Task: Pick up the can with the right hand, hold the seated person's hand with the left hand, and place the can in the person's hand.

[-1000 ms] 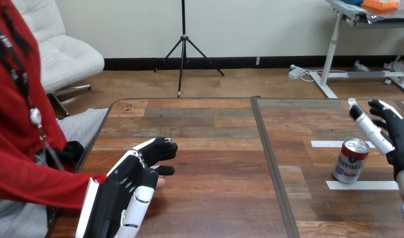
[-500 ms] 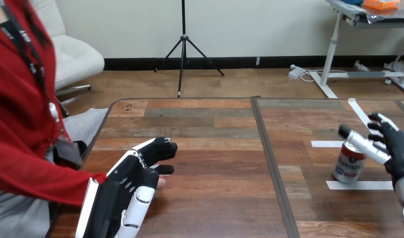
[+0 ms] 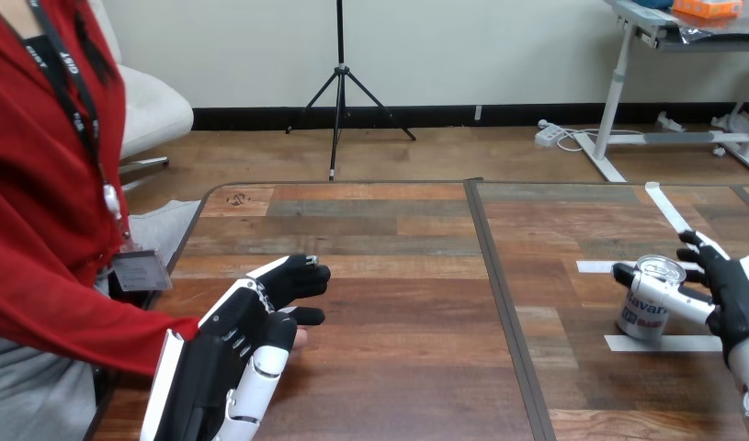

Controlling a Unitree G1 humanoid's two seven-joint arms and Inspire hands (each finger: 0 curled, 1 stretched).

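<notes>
The can (image 3: 644,312) is seen standing on the table (image 3: 398,276), at its right side. It is placed between two white tape strips. One strip (image 3: 595,266) lies just behind it and the other strip (image 3: 664,344) lies just in front of it. The can's bottom is set on the wood.

The right hand (image 3: 738,294) is open round the can. Its thumb (image 3: 678,303) is laid across the can's front. Its fingers (image 3: 706,253) are curled at the can's far side, near the top rim. So the can is between thumb and fingers, not yet gripped.

The left hand (image 3: 228,354) is seen at the left side of the table, well apart from the can. It is laid on top of the person's hand (image 3: 300,338), which is mostly hidden under it. A small bit of the person's hand is seen poking out at the left hand's right edge. The red sleeve (image 3: 95,322) comes in from the left edge, and its end is covered by the left hand. Whether the person's hand is gripped or just covered cannot be told.
</notes>
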